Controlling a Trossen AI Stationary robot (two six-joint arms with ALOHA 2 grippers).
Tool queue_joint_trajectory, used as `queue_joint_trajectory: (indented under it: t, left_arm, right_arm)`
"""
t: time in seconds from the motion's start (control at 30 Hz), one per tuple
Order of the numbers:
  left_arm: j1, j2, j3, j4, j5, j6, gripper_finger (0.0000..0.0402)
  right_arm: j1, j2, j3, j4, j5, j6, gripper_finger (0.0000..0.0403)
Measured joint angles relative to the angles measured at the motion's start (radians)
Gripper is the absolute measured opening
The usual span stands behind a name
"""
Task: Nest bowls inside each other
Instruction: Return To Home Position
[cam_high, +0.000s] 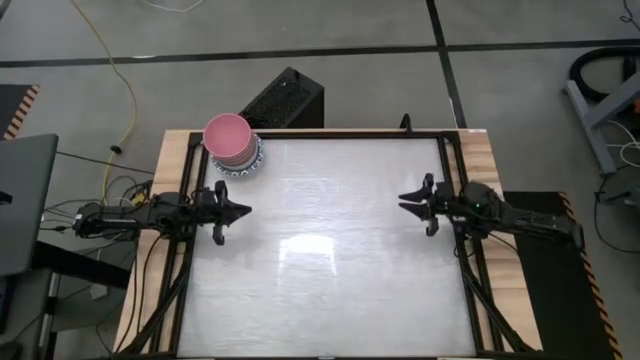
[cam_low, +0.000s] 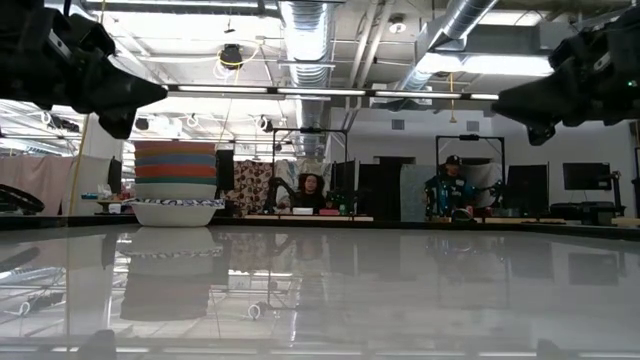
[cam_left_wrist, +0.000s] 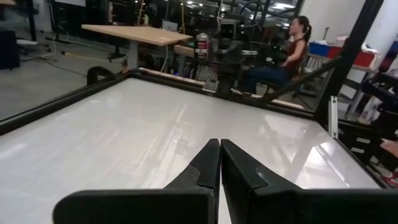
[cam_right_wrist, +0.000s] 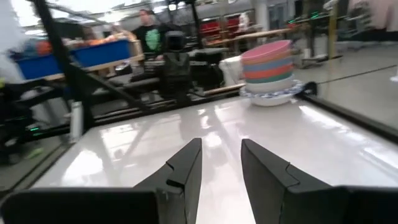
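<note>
The bowls stand nested in one stack (cam_high: 232, 142) at the table's far left corner, a pink bowl on top and a blue-and-white patterned bowl at the bottom resting on the table; the low view (cam_low: 175, 183) and the right wrist view (cam_right_wrist: 269, 73) show its coloured bands. My left gripper (cam_high: 243, 210) stays shut at the table's left edge, pointing level across the table, its fingers together in its wrist view (cam_left_wrist: 219, 163). My right gripper (cam_high: 405, 202) hovers open at the right edge, with a gap between its fingers (cam_right_wrist: 221, 163). Neither touches a bowl.
A black frame (cam_high: 450, 190) runs around the white tabletop. A dark box (cam_high: 285, 98) stands just beyond the far edge, near the stack. People sit at desks in the room behind. The middle of the table is bare.
</note>
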Motion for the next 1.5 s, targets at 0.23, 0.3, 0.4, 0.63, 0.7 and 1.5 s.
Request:
queue_joint_trajectory:
  t: [0.23, 0.3, 0.4, 0.63, 0.7, 1.5]
  left_arm:
    - [0.0, 0.0, 0.0, 0.003, 0.004, 0.0, 0.0002]
    - [0.0, 0.0, 0.0, 0.003, 0.01, 0.0, 0.0002]
    - [0.0, 0.0, 0.0, 0.006, 0.022, 0.0, 0.0002]
    - [0.0, 0.0, 0.0, 0.008, 0.024, 0.0, 0.0002]
    - [0.0, 0.0, 0.0, 0.008, 0.024, 0.001, 0.0002]
    - [0.0, 0.0, 0.0, 0.008, 0.032, -0.007, 0.0002]
  right_arm:
    - [0.139, -0.002, 0.0, 0.0, -0.015, 0.022, 0.0133]
    - [0.187, -0.002, 0.0, -0.001, -0.001, 0.026, 0.0133]
    - [0.248, -0.002, 0.0, -0.006, 0.061, 0.006, 0.0133]
    - [0.352, -0.002, 0.0, 0.011, 0.201, -0.057, 0.0133]
    - [0.379, -0.002, 0.0, 0.05, 0.184, -0.08, 0.0133]
    - [0.485, -0.002, 0.0, 0.017, 0.181, -0.086, 0.0133]
